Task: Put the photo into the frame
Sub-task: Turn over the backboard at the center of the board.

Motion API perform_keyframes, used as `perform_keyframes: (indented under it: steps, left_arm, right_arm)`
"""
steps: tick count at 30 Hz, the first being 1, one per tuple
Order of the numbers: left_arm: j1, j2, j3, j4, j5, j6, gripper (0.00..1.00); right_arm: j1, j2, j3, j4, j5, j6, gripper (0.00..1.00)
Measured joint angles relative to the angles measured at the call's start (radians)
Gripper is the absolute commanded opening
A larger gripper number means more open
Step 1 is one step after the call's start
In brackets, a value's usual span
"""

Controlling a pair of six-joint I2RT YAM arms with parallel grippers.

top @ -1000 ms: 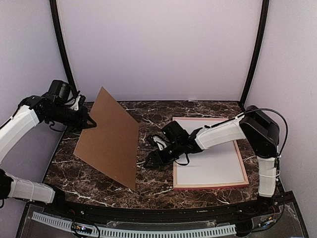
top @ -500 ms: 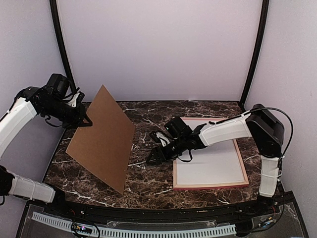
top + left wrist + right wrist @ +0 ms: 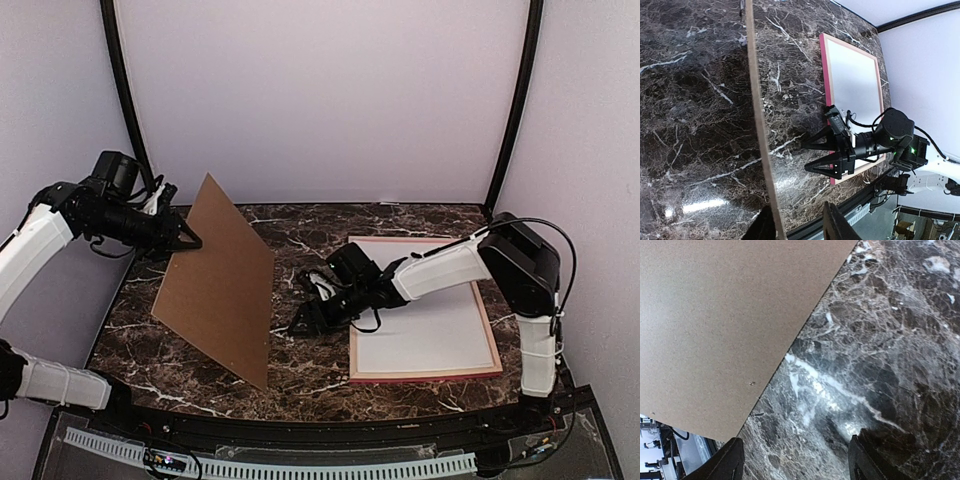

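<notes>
The pink-railed frame (image 3: 425,376) lies flat on the right of the marble, with a white surface filling it; its rail also shows in the left wrist view (image 3: 826,75). The photo's picture side shows nowhere, and I cannot tell whether the white surface is the photo. My left gripper (image 3: 190,243) is at the top edge of a tilted brown cardboard board (image 3: 220,290). Its jaws (image 3: 797,220) stand parted: the board's thin edge (image 3: 757,125) lies against one finger, clear of the other. My right gripper (image 3: 302,325) hovers open and empty just above the marble, between board and frame.
The board (image 3: 715,325) leans over the left half of the marble table (image 3: 320,225), its lower corner near the front edge. Black posts stand at the back corners. The right arm (image 3: 450,265) stretches across the frame's left side. A cable tray runs along the front.
The left jaws have parted from a tight grip on the board. The board has shifted slightly to the right since half a second ago. The right gripper has barely moved.
</notes>
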Motion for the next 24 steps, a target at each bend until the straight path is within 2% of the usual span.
perform_keyframes:
  steps: [10, 17, 24]
  left_arm:
    - [-0.092, -0.001, -0.002, 0.114, 0.07, -0.056, 0.49]
    - [-0.207, 0.055, 0.005, 0.19, 0.076, -0.09, 0.5]
    - [-0.246, 0.098, 0.03, 0.231, 0.076, -0.116, 0.52]
  right_arm:
    - [0.029, 0.071, 0.056, 0.085, -0.053, 0.05, 0.73]
    - [0.027, 0.079, 0.056, 0.117, -0.097, 0.083, 0.73]
    - [-0.027, -0.002, -0.032, 0.111, -0.09, 0.092, 0.76]
